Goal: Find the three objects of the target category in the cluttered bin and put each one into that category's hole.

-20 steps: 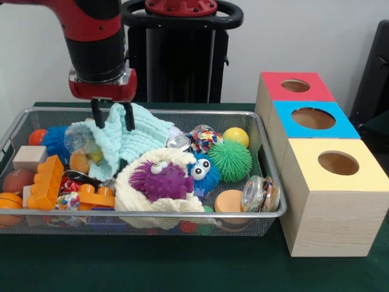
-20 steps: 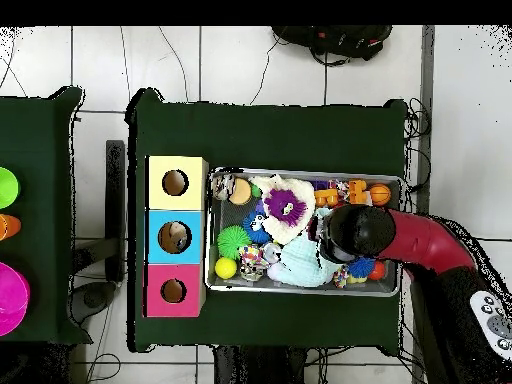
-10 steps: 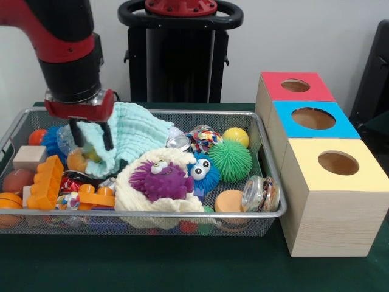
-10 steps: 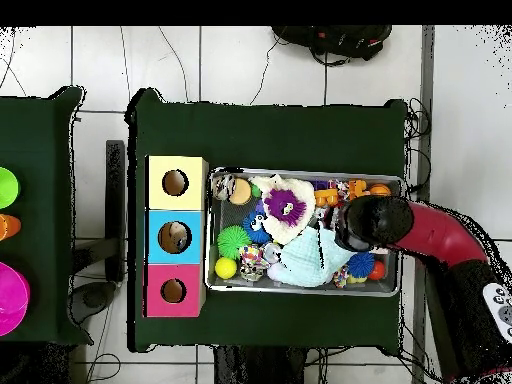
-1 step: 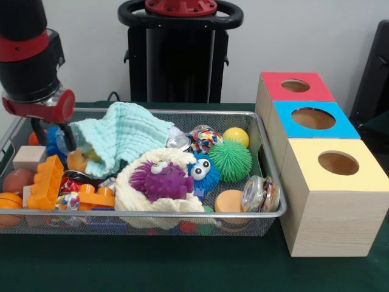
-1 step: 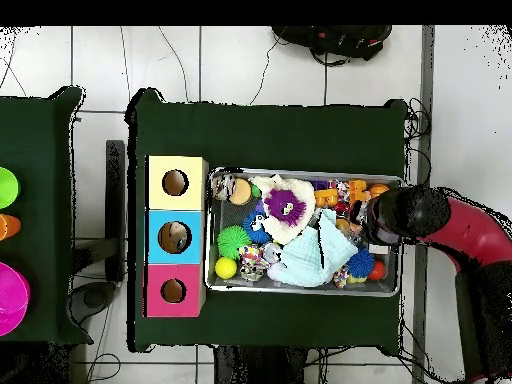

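Note:
My gripper [image 5: 51, 135] hangs open over the left end of the wire bin [image 5: 182, 214], its fingertips down among the toys in front of a blue spiky ball [image 5: 56, 143]. Nothing is held between the fingers. A mint cloth [image 5: 124, 137] lies just to its right, draped over other toys, its corner close to one finger. Right of the bin stand the red box [image 5: 296, 86], blue box [image 5: 313, 118] and yellow box [image 5: 337, 182], each with a round hole on top. From overhead the arm's wrist [image 6: 405, 213] covers the fingers at the bin's right end, beside the cloth [image 6: 315, 255].
The bin also holds a purple furry toy [image 5: 161, 179] on a cream ring, a green spiky ball [image 5: 231, 160], a yellow ball [image 5: 236, 136], an orange brick [image 5: 45, 182], a wooden block [image 5: 29, 157] and a clear jar [image 5: 260, 193]. Coloured bowls [image 6: 8, 300] sit on a separate table.
The gripper slid along the bin toward its end, dragging the cloth's edge a little way, and now stands apart from the cloth near the bin wall.

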Robot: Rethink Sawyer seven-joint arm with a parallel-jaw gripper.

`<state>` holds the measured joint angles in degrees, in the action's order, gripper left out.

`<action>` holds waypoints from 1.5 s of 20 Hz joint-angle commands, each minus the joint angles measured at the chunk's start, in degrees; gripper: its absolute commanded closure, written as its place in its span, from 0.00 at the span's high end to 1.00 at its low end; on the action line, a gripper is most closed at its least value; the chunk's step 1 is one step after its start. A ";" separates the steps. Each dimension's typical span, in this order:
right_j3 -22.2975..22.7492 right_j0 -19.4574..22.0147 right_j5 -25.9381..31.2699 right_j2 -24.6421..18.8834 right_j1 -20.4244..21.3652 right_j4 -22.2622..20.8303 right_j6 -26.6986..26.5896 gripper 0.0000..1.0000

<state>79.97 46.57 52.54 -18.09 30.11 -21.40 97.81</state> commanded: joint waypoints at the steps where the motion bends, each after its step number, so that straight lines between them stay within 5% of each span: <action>1: -2.51 0.82 5.61 -4.05 -2.23 -0.77 -10.65 1.00; 12: 6.94 1.58 -5.73 -3.73 -3.40 -2.64 -6.67 1.00; 19: 16.57 0.08 -18.07 -1.12 -1.26 -4.52 1.34 1.00; 30: 21.01 2.09 -22.62 0.13 -1.77 -4.63 -1.60 1.00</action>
<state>92.91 47.45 31.26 -18.04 29.92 -21.55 97.81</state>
